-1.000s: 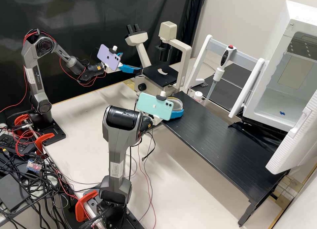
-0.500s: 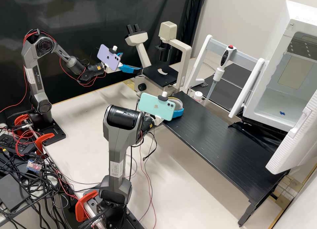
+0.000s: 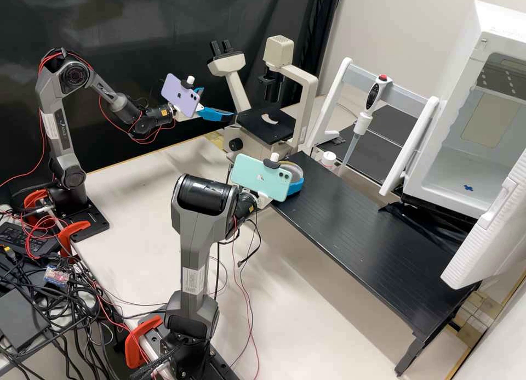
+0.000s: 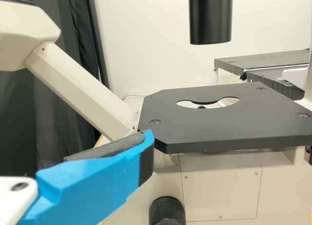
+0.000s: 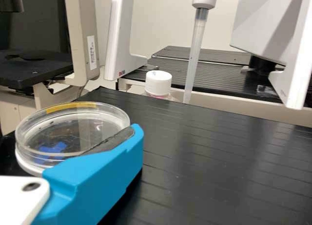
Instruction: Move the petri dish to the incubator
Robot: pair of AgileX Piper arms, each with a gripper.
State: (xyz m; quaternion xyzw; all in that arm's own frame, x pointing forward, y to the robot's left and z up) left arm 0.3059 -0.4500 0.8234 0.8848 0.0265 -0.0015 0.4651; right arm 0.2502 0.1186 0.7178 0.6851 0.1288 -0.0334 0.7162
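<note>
Blue against clear plastic: right gripper (image 3: 295,178) close up to the side of the petri dish (image 5: 75,132), near enough to touch. Cannot tell whether gripping yet or merely alongside. Come in low and from the side, probably to take the dish by its rim and leave the lid undisturbed. Yellow strip (image 5: 70,108) along the lid's edge, blue mark (image 5: 52,149) seen through the plastic.

Beneath the dish, the black stand (image 5: 209,176), at its corner nearest the microscope (image 3: 307,117). Likely set there for an easy pick-up, with a long run of tabletop towards the incubator (image 3: 455,89). Hold level on the way, to keep lid and base together.

Farther out, left gripper (image 3: 218,103) beside the microscope's stage (image 3: 257,129), spread wide, with nothing between; probably parked out of the way. Past the stand's far long edge, a white-capped bottle (image 5: 158,83) and a pipette (image 3: 374,97) hung upright in a white rack (image 3: 402,97), presumably to keep the tip off any surface. Beyond the opposite end, the incubator, door (image 3: 487,237) swung wide, seemingly for access; blue cross (image 3: 468,188) on the floor inside, perhaps to mark the set-down spot.
</note>
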